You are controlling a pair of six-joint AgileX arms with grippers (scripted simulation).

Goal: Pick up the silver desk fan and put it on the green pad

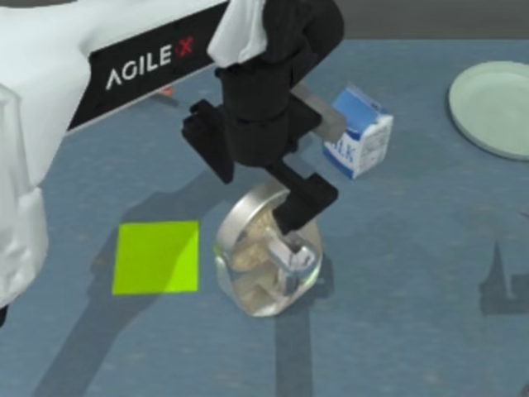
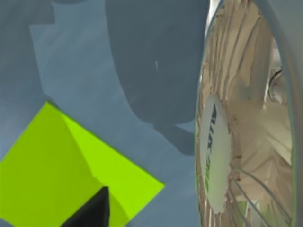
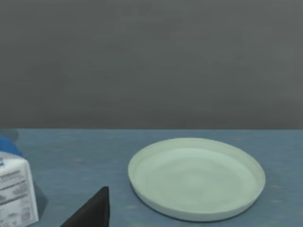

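Note:
The silver desk fan (image 1: 263, 263) stands tilted on edge at mid-table, its front grille facing left toward the pad. The green pad (image 1: 156, 257) lies flat just left of it, a narrow strip of table between them. My left gripper (image 1: 266, 208) hangs right over the fan's upper rim. In the left wrist view the fan (image 2: 246, 123) fills one side. One dark fingertip (image 2: 97, 210) shows over the pad (image 2: 57, 165), a wide gap from the fan; the other finger is hidden. Nothing is gripped. My right gripper (image 3: 151, 215) is parked off the top view's right.
A blue-and-white milk carton (image 1: 360, 135) stands behind the fan, close to the left arm. A pale green round plate (image 1: 496, 107) sits at the back right, and the plate (image 3: 196, 177) and the carton (image 3: 16, 194) also show in the right wrist view.

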